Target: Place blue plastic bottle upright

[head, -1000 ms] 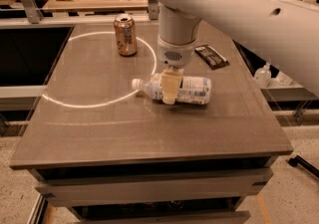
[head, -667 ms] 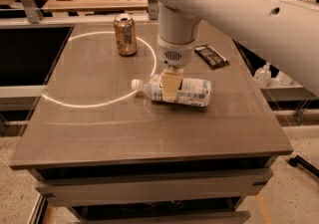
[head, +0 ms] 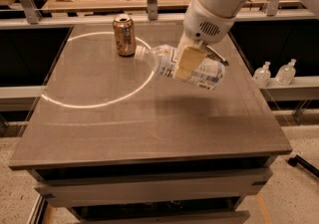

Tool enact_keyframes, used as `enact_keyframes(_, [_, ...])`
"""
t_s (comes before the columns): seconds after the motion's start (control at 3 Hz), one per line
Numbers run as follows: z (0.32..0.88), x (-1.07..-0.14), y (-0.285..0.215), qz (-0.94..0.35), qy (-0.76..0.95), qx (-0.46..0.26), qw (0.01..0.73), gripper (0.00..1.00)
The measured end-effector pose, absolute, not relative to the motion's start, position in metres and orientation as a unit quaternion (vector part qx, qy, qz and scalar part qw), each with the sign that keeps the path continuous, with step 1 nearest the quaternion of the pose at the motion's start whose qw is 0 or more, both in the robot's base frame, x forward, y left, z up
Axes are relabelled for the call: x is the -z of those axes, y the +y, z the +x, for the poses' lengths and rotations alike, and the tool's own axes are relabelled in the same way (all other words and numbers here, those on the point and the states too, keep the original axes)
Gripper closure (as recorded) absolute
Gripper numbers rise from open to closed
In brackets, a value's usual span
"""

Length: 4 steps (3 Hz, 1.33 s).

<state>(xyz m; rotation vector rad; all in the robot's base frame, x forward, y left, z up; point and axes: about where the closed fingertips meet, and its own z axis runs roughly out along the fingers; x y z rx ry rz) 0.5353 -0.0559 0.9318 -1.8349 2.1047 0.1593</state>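
Observation:
The blue plastic bottle point(head: 202, 72) is a clear bottle with a pale label and white cap. It is lifted off the table and lies nearly level, cap end pointing left toward the can. My gripper point(head: 185, 63) comes down from the white arm at the upper right and is shut on the bottle's middle, with a tan finger pad point(head: 187, 61) across the label. The bottle casts a shadow on the table below.
A brown-gold soda can point(head: 124, 35) stands upright at the table's back left, close to the bottle's cap. The brown table point(head: 149, 128) carries a bright ring of light on its left. Two small clear pump bottles point(head: 274, 72) stand on a ledge to the right. A cluttered desk lies behind.
The bottle lay on the table with my gripper over its middle. Now the gripper has lifted it clear of the table, and it hangs slightly tilted.

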Motion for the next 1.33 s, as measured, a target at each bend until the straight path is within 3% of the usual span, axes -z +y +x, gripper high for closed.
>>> enact_keyframes(0.67, [0.539, -0.960, -0.095, -0.638, 0.662, -0.178, 0.351, 1.00])
enact_keyframes(1.33, [0.513, -0.977, -0.109, -0.557, 0.578, -0.366, 0.472, 1.00])
